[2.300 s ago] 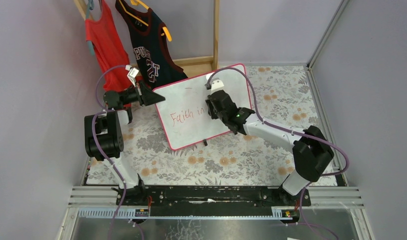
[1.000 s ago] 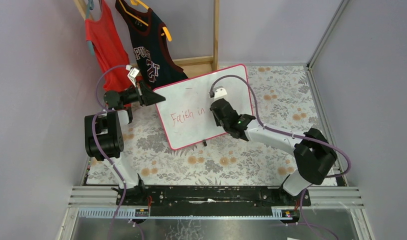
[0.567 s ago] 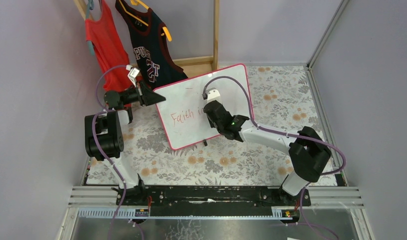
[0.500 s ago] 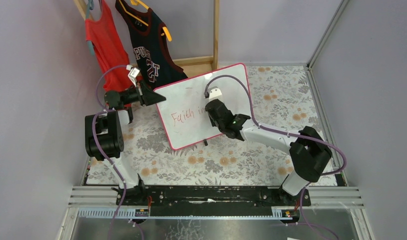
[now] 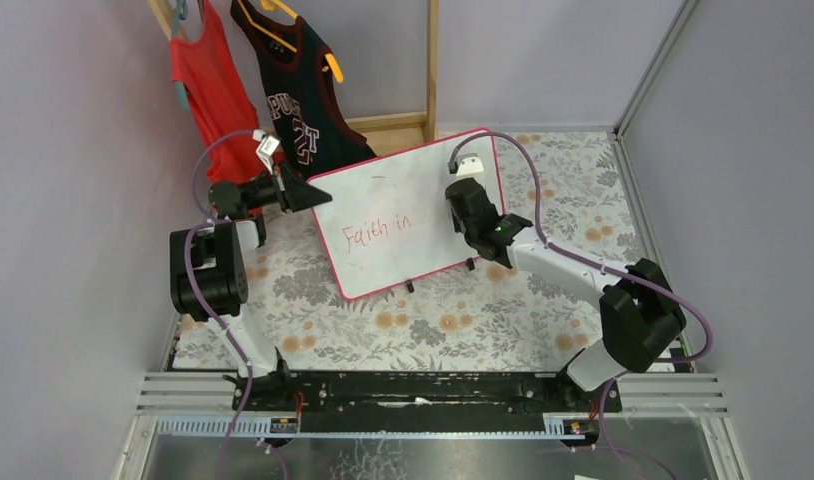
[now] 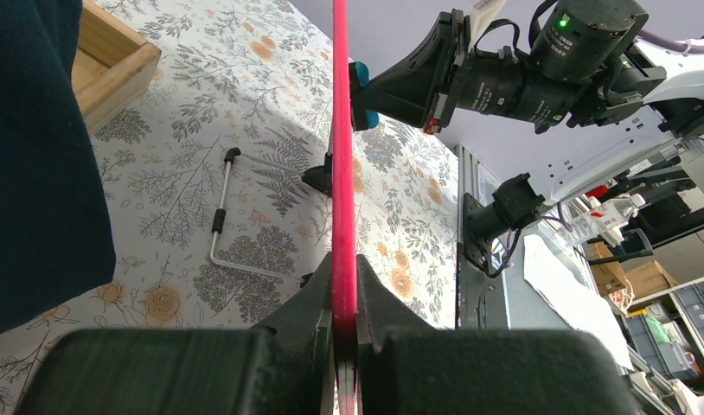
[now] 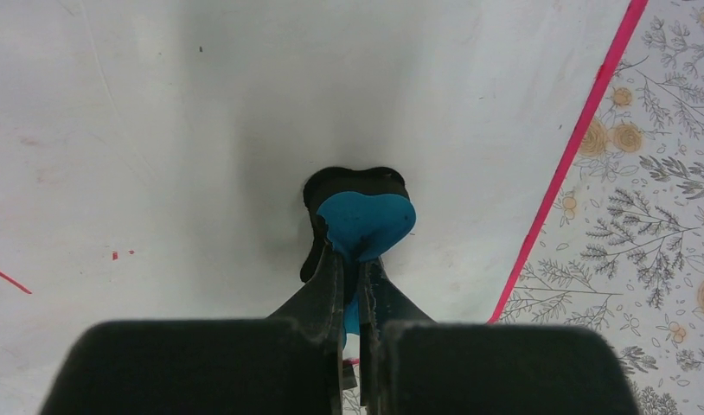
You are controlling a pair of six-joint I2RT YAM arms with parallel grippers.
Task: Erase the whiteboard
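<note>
The whiteboard (image 5: 393, 262) stands tilted on the floral table, with a pink-red frame and red lettering "Faith in" (image 5: 376, 230) on its left half. My left gripper (image 5: 308, 192) is shut on the board's upper left edge; in the left wrist view its jaws (image 6: 343, 277) clamp the pink frame (image 6: 340, 130). My right gripper (image 5: 461, 205) is shut on a blue eraser (image 7: 366, 223) and presses it against the right part of the white face (image 7: 201, 130), right of the lettering. The eraser also shows in the left wrist view (image 6: 360, 95).
A red shirt (image 5: 208, 90) and a dark jersey (image 5: 298, 100) hang on a wooden rack (image 5: 432, 60) behind the board. A thin metal prop (image 6: 223, 216) lies on the cloth behind the board. Grey walls close in on the left and right.
My right gripper with the eraser has swept from beside the lettering to the right part of the board. The word "in" is uncovered again. The left gripper has not moved.
</note>
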